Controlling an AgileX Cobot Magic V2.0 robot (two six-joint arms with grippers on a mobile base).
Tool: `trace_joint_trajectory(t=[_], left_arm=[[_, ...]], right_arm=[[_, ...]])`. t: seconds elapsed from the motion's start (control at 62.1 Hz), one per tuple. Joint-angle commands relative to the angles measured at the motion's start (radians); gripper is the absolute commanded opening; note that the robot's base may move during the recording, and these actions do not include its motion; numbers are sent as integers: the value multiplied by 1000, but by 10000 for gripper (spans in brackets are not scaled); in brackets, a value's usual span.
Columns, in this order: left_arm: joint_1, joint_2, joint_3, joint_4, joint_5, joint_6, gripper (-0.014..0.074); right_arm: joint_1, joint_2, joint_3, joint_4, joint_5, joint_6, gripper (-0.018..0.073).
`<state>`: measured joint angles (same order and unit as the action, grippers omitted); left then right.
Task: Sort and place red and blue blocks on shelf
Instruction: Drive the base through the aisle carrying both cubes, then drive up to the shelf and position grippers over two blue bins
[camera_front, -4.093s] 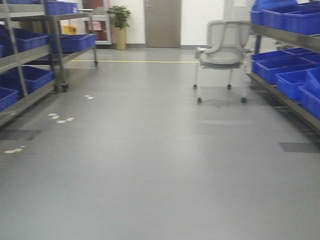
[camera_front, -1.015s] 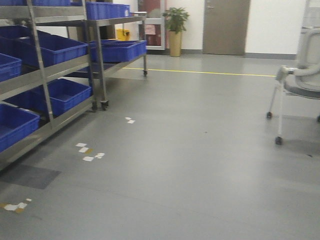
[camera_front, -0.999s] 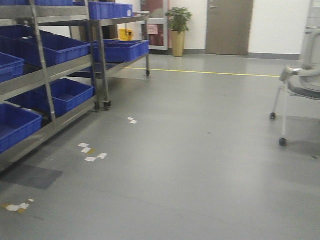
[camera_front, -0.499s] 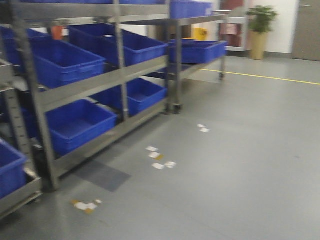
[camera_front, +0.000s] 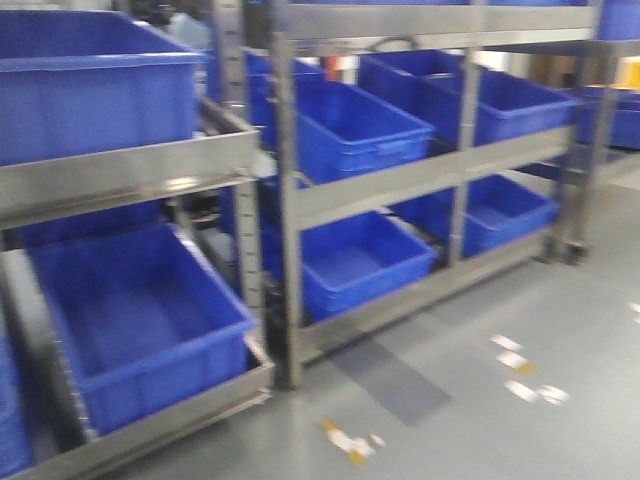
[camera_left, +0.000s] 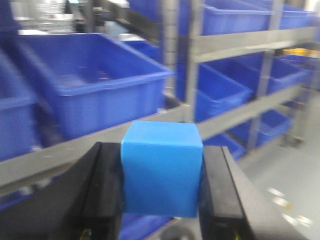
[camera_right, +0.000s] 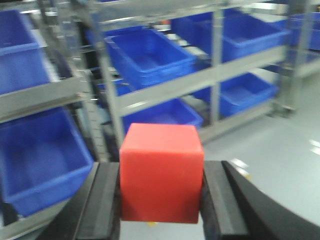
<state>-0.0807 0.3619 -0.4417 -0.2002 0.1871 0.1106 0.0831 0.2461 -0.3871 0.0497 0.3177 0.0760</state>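
My left gripper (camera_left: 161, 152) is shut on the blue block (camera_left: 161, 172), a plain cube pinched between the two black fingers (camera_left: 102, 192) in the left wrist view. In the right wrist view the red block (camera_right: 161, 175) sits squeezed the same way in my right gripper (camera_right: 161, 165), which is shut on it. Both blocks are held in the air in front of the metal shelf (camera_front: 130, 175), whose steel rails and grey uprights fill the front view. Neither gripper shows in the front view.
Large blue plastic bins (camera_front: 345, 125) fill the rack's tiers, one low at the left (camera_front: 140, 325). A grey upright (camera_front: 285, 200) stands between bays. Grey floor with white tape marks (camera_front: 525, 375) lies at the lower right.
The front view has swung left and closer to the racks. The chair, door and plant have left the view, and the bins now fill it.
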Motion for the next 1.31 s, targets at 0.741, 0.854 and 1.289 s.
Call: trace_joint_trajectory(t=[0.741, 0.854, 1.289], left_arm=[[-1, 6, -28, -3, -89, -1, 132], [-1, 6, -28, -3, -89, -1, 132], [-1, 6, -28, -3, -89, -1, 132]], right_arm=[[-7, 9, -31, -7, -81, -9, 78], [-7, 9, -31, -7, -81, -9, 78], [-7, 9, -31, -7, -81, -9, 78]])
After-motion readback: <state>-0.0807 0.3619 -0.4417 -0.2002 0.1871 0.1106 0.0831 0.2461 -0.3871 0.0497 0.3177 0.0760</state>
